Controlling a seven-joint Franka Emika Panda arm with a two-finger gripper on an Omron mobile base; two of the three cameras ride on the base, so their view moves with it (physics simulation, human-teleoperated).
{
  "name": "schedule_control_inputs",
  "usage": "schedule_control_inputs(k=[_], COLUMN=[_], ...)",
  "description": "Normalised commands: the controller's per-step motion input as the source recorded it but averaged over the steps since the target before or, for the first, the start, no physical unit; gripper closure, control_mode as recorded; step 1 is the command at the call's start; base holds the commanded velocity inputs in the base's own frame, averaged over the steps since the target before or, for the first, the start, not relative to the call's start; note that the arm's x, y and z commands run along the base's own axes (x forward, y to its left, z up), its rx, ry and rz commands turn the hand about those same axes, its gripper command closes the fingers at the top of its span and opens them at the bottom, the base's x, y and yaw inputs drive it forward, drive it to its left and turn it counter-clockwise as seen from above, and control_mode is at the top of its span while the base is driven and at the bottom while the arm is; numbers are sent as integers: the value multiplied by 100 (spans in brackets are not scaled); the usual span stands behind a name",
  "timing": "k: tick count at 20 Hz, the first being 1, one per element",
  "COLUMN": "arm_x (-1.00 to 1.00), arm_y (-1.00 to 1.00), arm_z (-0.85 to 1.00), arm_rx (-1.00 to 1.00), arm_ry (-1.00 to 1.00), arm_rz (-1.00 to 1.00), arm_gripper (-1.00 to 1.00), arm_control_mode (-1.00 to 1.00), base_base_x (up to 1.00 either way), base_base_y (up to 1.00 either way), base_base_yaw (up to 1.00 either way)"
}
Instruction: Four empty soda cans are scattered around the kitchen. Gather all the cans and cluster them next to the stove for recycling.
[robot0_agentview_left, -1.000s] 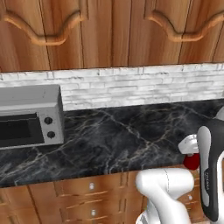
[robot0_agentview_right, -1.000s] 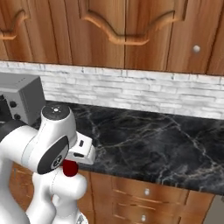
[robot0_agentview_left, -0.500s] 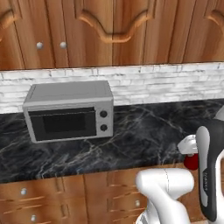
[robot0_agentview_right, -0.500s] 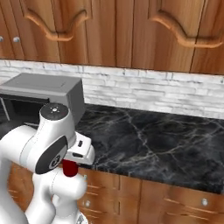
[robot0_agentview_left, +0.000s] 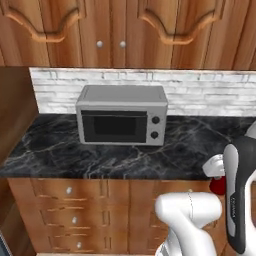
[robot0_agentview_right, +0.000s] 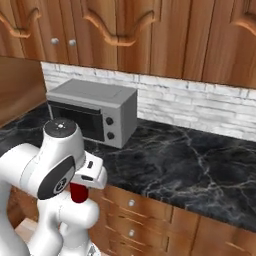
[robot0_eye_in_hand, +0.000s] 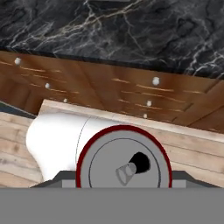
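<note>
Soda can (robot0_eye_in_hand: 124, 159) sits clamped in the end effector (robot0_eye_in_hand: 124, 183), top facing camera.

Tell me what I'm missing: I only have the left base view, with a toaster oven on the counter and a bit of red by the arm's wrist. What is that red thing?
Observer: A soda can. The hand view looks straight down on its grey top and red rim, between the fingers of the gripper.
Operator: Is it standing on the counter?
Observer: No. In the right base view the can hangs under the hand, out in front of the counter edge and the drawers.
Operator: What lies below it?
Observer: In the hand view, wood plank floor and the drawer fronts.
</note>
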Motion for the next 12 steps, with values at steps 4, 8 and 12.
schedule_control_inputs(k=[4, 8, 12], arm_x=[0, 0, 0], arm_y=[0, 0, 0], arm_z=[0, 0, 0], arm_rx=[0, 0, 0], arm_ry=[0, 0, 0], arm_rz=[0, 0, 0], arm_gripper=[100, 100, 100], arm_control_mode=[100, 100, 100], base_base_x=[-15, -16, -8], base_base_y=[57, 67, 87], base_base_yaw=[38, 35, 32])
